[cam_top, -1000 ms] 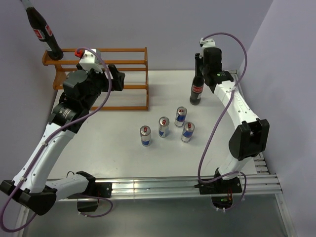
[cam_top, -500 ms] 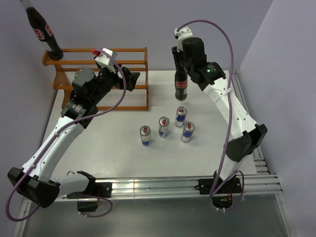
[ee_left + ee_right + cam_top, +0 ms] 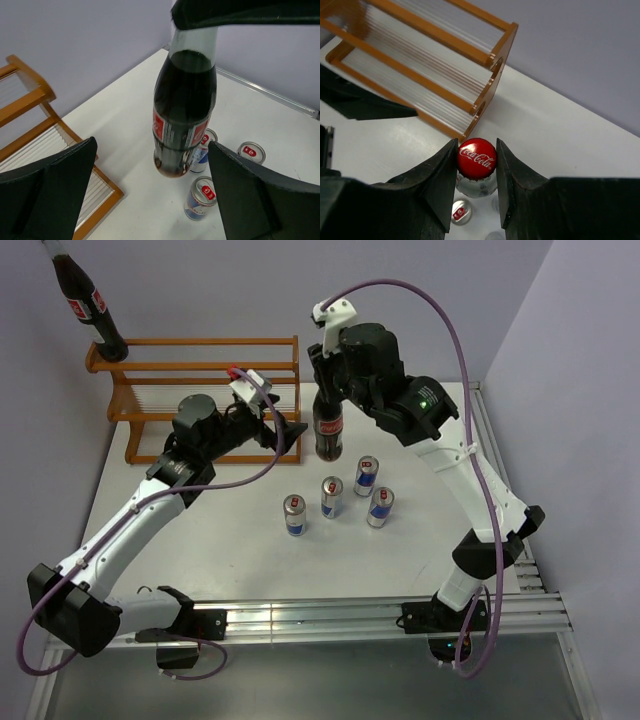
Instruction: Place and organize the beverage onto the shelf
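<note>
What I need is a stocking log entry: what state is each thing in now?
held bottle: capped, upright, lifted off the table.
right gripper: shut on the held bottle's neck.
left gripper: open, empty.
other bottle: standing on the shelf, top tier.
cans: four, upright on the table.
shelf: holds only one bottle.

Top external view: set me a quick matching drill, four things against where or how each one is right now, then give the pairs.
Things:
1. right hand
2. left hand
3. second cola bottle
4. four cans

Places or states:
A. standing on the table
B. shut on the capped top of the held cola bottle
C. at the left end of the shelf
D. open, holding nothing

Pairs: 1-B; 2-D; 3-C; 4-A
</note>
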